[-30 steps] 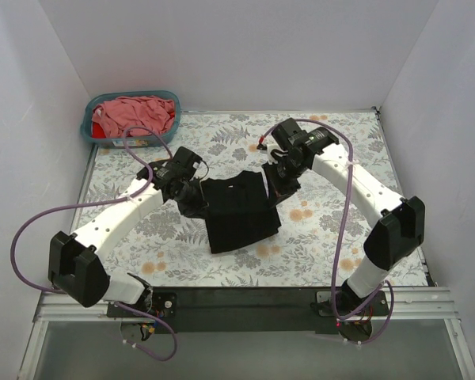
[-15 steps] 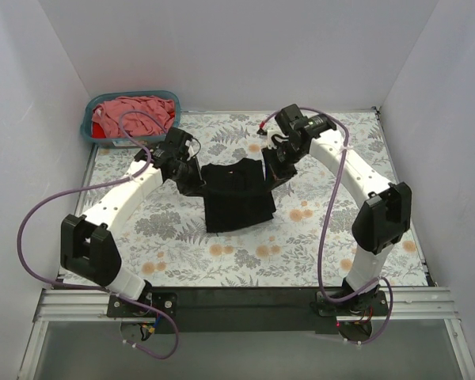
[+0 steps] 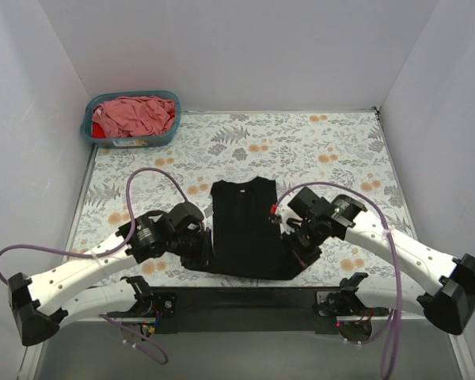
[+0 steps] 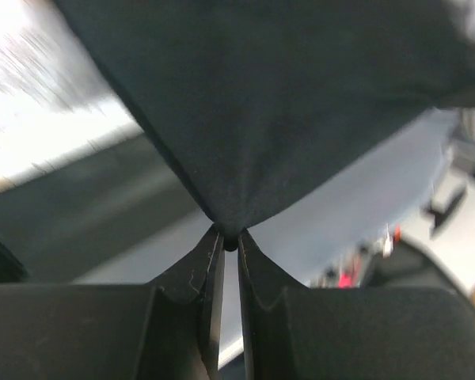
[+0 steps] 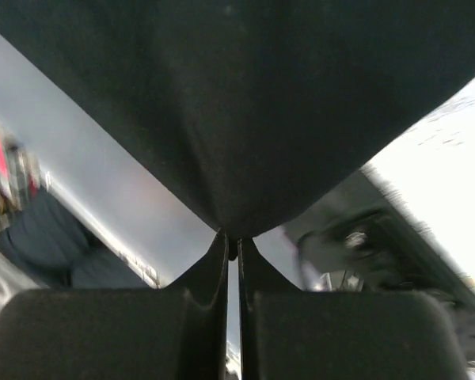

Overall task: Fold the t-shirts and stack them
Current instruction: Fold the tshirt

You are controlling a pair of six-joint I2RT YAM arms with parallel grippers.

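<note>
- Near the middle of the worktop's front edge, I have the black t-shirt [image 3: 245, 226] lying lengthwise on the floral table [image 3: 332, 150]. Its collar points toward the far edge and its other end is held up above the near edge.
- My left gripper [image 3: 203, 255] is clamped on that near end's left corner. The left wrist view shows a peak of black cloth pinched between the closed tips.
- My right gripper [image 3: 295, 252] pinches the right corner the same way, with cloth tenting up from its tips.
- I judge that gripping both corners apart holds the end stretched, so the shirt spreads flat for folding.
- At the far-left corner, the teal basket [image 3: 85, 127] holds a dusty pink shirt [image 3: 134, 111] over a red one [image 3: 100, 129], well apart from both arms.
- My estimate is that the task is at an early stage: one shirt is spread and nothing is stacked.
</note>
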